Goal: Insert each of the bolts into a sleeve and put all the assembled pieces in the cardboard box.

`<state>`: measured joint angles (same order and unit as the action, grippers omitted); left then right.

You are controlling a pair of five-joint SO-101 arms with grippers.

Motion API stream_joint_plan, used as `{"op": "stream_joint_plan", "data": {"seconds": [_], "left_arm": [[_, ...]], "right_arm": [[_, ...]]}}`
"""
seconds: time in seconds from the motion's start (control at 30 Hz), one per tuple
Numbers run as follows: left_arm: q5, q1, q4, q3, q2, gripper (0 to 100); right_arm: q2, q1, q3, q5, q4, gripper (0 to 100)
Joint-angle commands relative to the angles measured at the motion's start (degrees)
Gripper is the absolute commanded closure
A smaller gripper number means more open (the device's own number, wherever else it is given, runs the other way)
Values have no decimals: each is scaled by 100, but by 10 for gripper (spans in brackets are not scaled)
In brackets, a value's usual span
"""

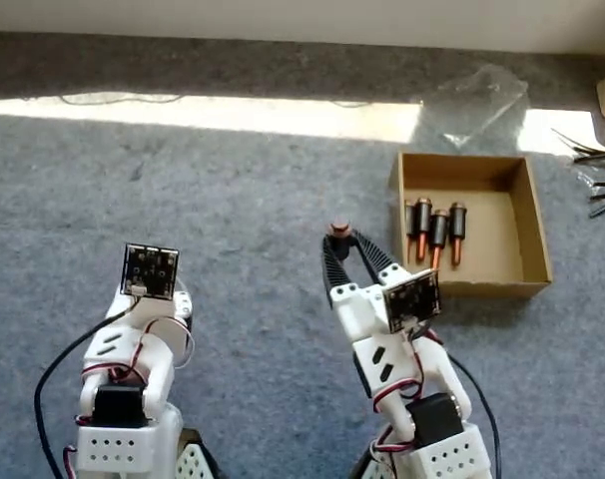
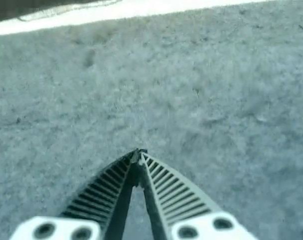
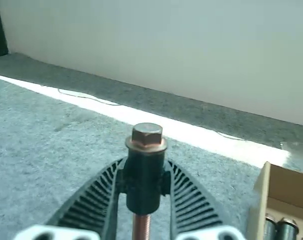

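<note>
**Q:** What stage of the task is shown?

**A:** A late one, by judgement. Four assembled pieces (image 1: 434,232) lie side by side in the cardboard box (image 1: 494,235), at the right of the table (image 1: 243,180). A fifth piece, a bolt (image 3: 147,135) seated in its sleeve (image 3: 143,185), is held in the right hand (image 1: 339,239), just left of the box and outside it. Putting this piece in the box appears to be the step left, as far as the views tell.

**Q:** How do the hands stand?

**A:** The right hand is closed on the sleeve from both sides, with the bolt head standing clear above the fingers. The left hand (image 2: 139,156), at the near left, has its fingertips touching and holds nothing.

**Q:** What of materials and shapes?

**A:** The bolt is copper-coloured metal with a flanged hexagonal head, and its shank emerges below the sleeve. The sleeve is a matt black cylinder, probably plastic or rubber. The fingers of both hands are black, ribbed and tapered. The box is shallow, open-topped brown card. The table's surface is grey and nappy, like carpet. A crumpled clear plastic bag (image 1: 477,100) lies just beyond the box.
</note>
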<state>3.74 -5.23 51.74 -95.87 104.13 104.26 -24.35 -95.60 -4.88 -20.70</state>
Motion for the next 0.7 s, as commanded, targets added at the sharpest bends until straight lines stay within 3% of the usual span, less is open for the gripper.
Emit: {"op": "stream_joint_plan", "data": {"seconds": [0.0,0.17,0.33,0.47,0.67], "left_arm": [[0,22,677,-127,31,993],[0,22,1574,-127,22,993],[18,22,1732,-127,13,993],[18,22,2382,-127,13,994],[18,-4,2514,-127,22,994]], "right_arm": [[57,426,-479,9,-4,995],[57,664,268,9,-954,995],[13,936,1156,9,-1780,995],[4,1446,1771,-26,-2202,995],[-4,1921,2484,-730,-2413,995]]}}
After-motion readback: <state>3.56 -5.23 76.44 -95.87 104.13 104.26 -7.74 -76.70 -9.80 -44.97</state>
